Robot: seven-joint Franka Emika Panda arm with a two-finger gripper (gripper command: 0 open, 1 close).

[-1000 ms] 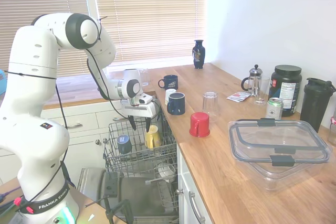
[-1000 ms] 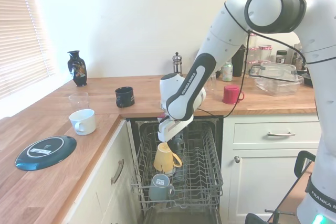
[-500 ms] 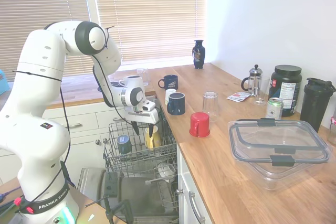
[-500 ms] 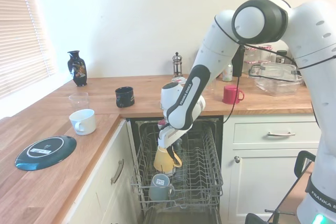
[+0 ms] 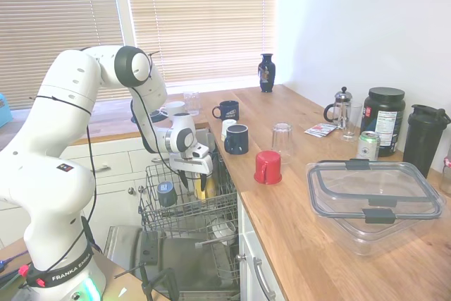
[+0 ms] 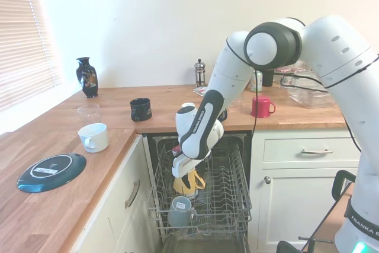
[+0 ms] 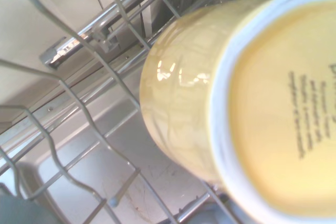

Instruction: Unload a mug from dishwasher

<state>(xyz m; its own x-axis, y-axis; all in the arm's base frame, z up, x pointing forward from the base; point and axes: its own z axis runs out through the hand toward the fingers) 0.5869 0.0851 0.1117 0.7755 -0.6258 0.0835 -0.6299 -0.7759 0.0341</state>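
One yellow mug (image 6: 188, 183) sits upside down in the dishwasher (image 6: 204, 202) rack, base upward so the gripper (image 6: 185, 171) can descend over it, fingers seemingly spread around the base, though actual contact cannot be confirmed.

Daylight through slatted window blinds (image 5: 190, 19) brightens both sharp exterior views; the dishwasher's dark grey interior (image 6: 201, 244) lies shadowed; the wrist close-up shows glare on the softly blurred yellow ceramic mug (image 7: 184, 98)

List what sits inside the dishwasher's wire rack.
In the wire rack: the yellow mug, upside down under the claw, and a grey-blue mug. The arm hides the rack's back.
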